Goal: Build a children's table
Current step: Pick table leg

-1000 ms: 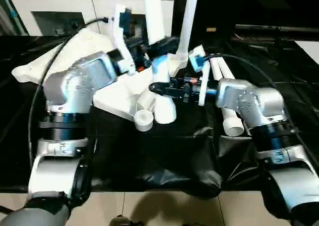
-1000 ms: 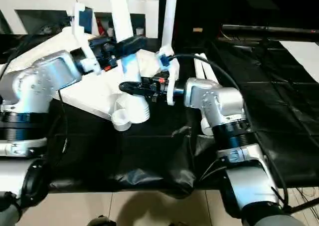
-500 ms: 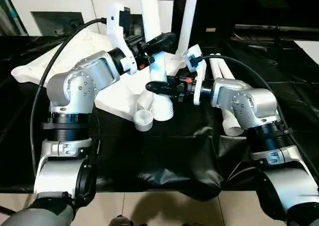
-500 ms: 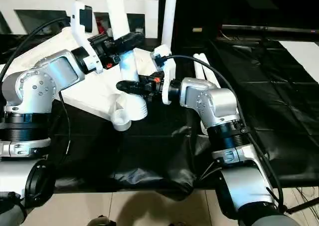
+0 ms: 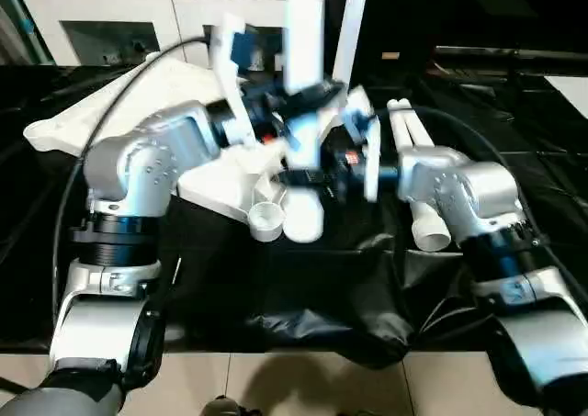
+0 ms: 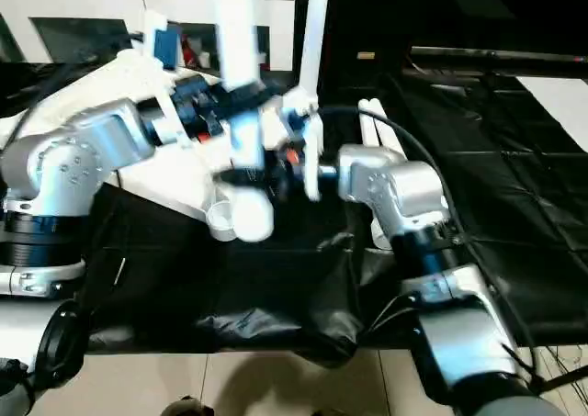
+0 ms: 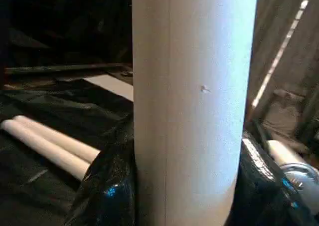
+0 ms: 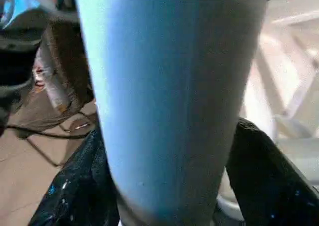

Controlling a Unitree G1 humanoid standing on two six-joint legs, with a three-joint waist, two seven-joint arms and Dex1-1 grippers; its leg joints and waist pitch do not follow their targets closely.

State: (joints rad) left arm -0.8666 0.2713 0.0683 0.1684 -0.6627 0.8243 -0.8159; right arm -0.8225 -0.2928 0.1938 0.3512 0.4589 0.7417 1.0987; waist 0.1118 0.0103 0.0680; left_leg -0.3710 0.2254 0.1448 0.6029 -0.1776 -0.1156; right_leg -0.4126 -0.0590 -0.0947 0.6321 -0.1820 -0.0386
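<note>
**A:** What do the two pincers have hold of?

**B:** Both close round one upright white leg (image 5: 303, 44). The left gripper (image 5: 308, 95) clasps it higher up, the right gripper (image 5: 308, 177) lower, near its wide foot, each black finger (image 7: 107, 186) pressed to the tube's flank.

**A:** What do the wrist cameras add?

**B:** The left wrist view shows two spare legs (image 7: 47, 146) lying side by side on the black sheet (image 5: 322, 287). The right wrist view shows the ribbed underside of the tabletop (image 8: 291, 94) behind the leg.

**A:** Any change from a second ago?

**B:** The leg now stands straighter, its foot just beside the round corner socket (image 5: 265, 217). A second leg (image 5: 352, 26) stands upright in the tabletop behind.
</note>
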